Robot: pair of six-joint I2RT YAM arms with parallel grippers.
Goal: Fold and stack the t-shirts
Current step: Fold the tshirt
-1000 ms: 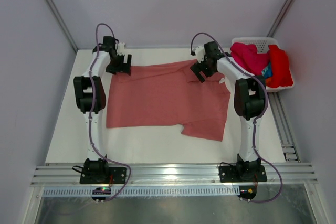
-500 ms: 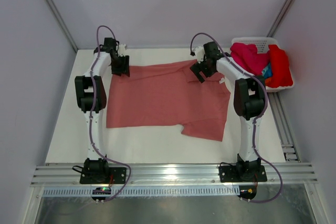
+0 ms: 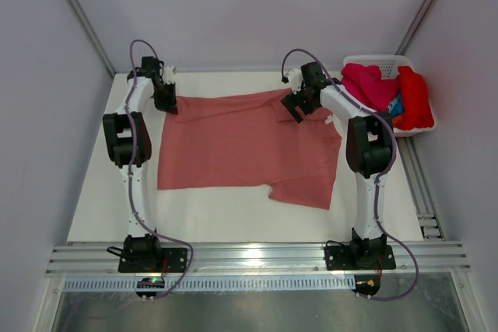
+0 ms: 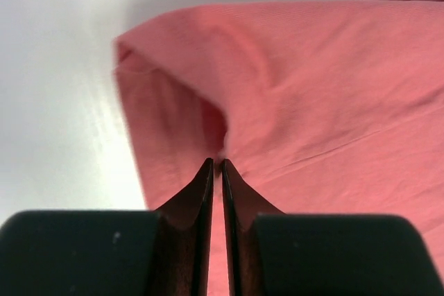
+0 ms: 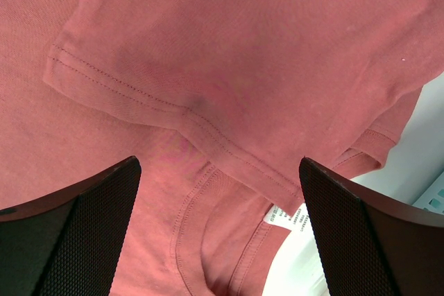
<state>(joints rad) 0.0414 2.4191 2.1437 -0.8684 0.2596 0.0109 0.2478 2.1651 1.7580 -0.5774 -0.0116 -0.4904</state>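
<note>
The pink shirt (image 3: 241, 145) lies spread flat on the white counter (image 3: 233, 215), between the two arms. Its hem is toward the left arm and its collar toward the right. The near right sleeve sticks out toward the arm bases.

The left tool (image 3: 169, 103) sits at the far left corner of the shirt. In the left wrist view its dark fingers (image 4: 187, 206) stand almost together, with only a thin slit between them. They are clenched on a raised fold of the pink cloth at their tips. Beside the fold, the shirt's edge curls over onto the bare counter.

The right tool (image 3: 294, 108) hangs over the far right part of the shirt, near the collar. Its jaws are released, spread wide, and grasp nothing. The right wrist view shows a stitched sleeve hem lying across the body of the shirt below them. A white label (image 5: 288, 218) sits at the neckline.

A white basket (image 3: 366, 60) stands at the far right corner of the counter, close to the spread shirt. It holds a magenta shirt (image 3: 366, 85) and a red shirt (image 3: 416, 99) heaped together, with a scrap of blue cloth (image 3: 397, 105) between them.
</note>
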